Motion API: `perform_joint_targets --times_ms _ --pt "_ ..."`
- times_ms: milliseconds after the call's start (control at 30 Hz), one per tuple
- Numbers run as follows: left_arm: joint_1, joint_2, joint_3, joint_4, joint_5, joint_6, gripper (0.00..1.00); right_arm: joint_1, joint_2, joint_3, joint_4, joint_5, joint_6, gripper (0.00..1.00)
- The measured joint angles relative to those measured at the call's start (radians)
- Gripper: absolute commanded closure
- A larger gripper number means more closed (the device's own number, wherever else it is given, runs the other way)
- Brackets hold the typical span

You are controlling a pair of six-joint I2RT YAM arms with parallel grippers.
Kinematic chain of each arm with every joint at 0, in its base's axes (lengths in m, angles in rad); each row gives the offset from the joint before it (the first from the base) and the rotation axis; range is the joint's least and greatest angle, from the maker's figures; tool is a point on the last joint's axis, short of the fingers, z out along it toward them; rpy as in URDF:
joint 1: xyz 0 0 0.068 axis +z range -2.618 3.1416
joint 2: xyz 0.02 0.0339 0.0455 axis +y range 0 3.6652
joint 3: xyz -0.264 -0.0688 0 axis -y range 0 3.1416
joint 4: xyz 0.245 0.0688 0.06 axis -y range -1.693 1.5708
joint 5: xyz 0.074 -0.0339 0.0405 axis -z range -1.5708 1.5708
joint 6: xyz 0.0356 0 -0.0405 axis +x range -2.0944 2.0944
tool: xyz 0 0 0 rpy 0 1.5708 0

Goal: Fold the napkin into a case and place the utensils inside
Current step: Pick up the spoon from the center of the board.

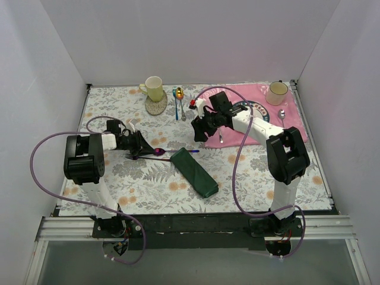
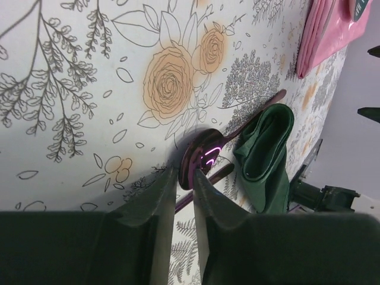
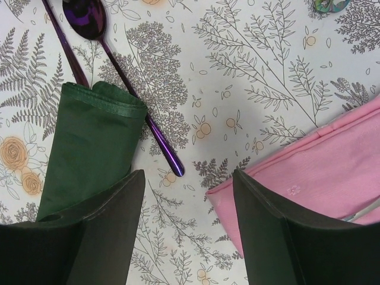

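— Napkin (image 1: 195, 172)?
— Folded into a pocket mid-table, its mouth toward my left side.
— Claws?
— Right claw (image 3: 187, 225) is wide, empty, hovering beside it. Left claw (image 2: 185, 173) is narrow at the spoon's (image 2: 202, 155) bowl; gripped or not, can't tell.
— Advice?
— Pinch firmly, lift level, slide it handle-first in.
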State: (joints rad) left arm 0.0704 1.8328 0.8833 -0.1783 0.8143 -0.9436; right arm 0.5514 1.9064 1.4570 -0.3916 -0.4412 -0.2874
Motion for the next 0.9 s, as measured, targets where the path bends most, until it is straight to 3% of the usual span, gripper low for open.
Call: perform_joint_targets --times_ms 100,200,600,800,900 --pt "0.012 0.039 0.019 0.007 0.034 -0.026 0.86 -0.003 0.0 0.0 0.0 -0.005 0.0 0.29" --pt "0.019 0.068 0.037 0.008 0.059 -0.04 1.0 -0.01 0.0 0.0 0.0 -0.007 0.0 0.29" --pt "0.09 0.085 0.083 -0.01 0.084 0.014 1.0 -0.034 0.004 0.029 0.001 -0.019 -0.002 0.17" --pt "0.198 0.073 0.256 -0.088 0.099 0.131 1.0 -0.04 0.007 0.05 0.009 -0.059 0.0 0.05" --pt "0.209 0.038 0.331 -0.139 0.126 0.219 1.0 -0.041 0.002 0.058 0.007 -0.094 -0.002 0.04"
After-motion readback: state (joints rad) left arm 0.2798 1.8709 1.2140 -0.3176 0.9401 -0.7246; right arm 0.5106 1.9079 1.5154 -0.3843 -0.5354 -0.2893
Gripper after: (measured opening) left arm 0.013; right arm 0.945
